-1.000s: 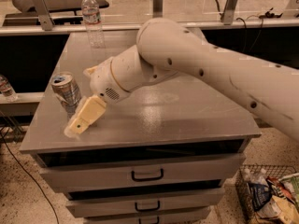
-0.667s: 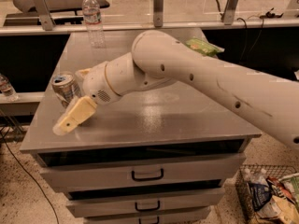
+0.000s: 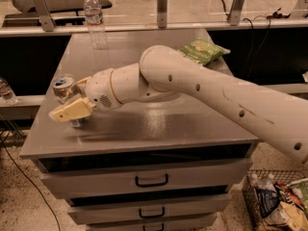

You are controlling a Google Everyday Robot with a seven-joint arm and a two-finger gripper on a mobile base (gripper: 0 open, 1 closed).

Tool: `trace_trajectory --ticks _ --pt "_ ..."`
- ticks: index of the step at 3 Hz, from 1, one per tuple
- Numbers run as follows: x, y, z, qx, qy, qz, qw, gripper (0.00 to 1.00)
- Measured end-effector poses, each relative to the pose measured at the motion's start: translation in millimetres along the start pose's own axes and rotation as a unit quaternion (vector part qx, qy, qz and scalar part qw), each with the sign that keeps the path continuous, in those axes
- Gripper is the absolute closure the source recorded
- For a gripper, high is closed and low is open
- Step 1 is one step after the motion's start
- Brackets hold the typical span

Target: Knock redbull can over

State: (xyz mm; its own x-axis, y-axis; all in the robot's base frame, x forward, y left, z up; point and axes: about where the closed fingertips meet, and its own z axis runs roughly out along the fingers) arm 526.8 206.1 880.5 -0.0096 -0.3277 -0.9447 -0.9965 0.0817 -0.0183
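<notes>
The redbull can [image 3: 63,86] is seen upright near the desk's [image 3: 159,124] left edge, well apart from the water bottle [image 3: 95,19]. The gripper [image 3: 67,100] is set against it, its fingers [image 3: 72,110] spread, one laid across the can's front. A sideways push should be applied high on the can, so that it is tipped rather than slid.

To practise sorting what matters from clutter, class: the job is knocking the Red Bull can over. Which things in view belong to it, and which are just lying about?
Belongs to the job:
redbull can, still standing, front left
claw, right at the can

Just lying about:
water bottle, at the back
green snack bag, back right
</notes>
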Motion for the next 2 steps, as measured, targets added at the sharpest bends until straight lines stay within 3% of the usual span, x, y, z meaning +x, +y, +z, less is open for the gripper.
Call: trace_trajectory --ticks 1,2 --pt "-6.5 -12.8 -22.8 0.026 -0.009 -0.003 0.9996 0.65" --pt "-24.9 -28.7 -58.4 0.059 0.012 -0.033 0.9976 0.88"
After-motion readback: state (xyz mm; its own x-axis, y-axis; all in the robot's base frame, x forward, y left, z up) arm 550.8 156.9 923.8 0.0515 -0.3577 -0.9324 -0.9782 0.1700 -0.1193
